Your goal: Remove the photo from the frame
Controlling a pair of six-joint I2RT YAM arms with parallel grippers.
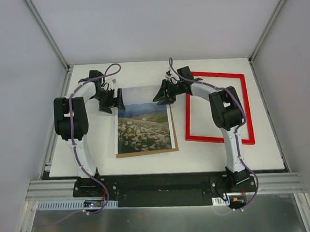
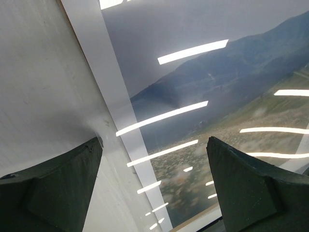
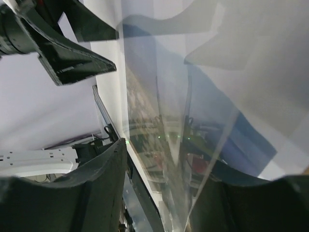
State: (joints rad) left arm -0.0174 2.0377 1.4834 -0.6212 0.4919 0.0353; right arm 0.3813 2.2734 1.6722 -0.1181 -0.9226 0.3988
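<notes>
The right gripper [image 1: 163,99] hangs at the top right corner of the photo [image 1: 144,128]. Its jaws are partly apart with the edge of a clear sheet [image 3: 159,121] between them (not clamped, as far as the wrist view shows). The left gripper [image 1: 114,104] stands wide open over the top left corner. The photo lies on a brown backing board [image 1: 146,153]. The red frame [image 1: 220,74] lies flat to the right, apart from it, under the right arm.
</notes>
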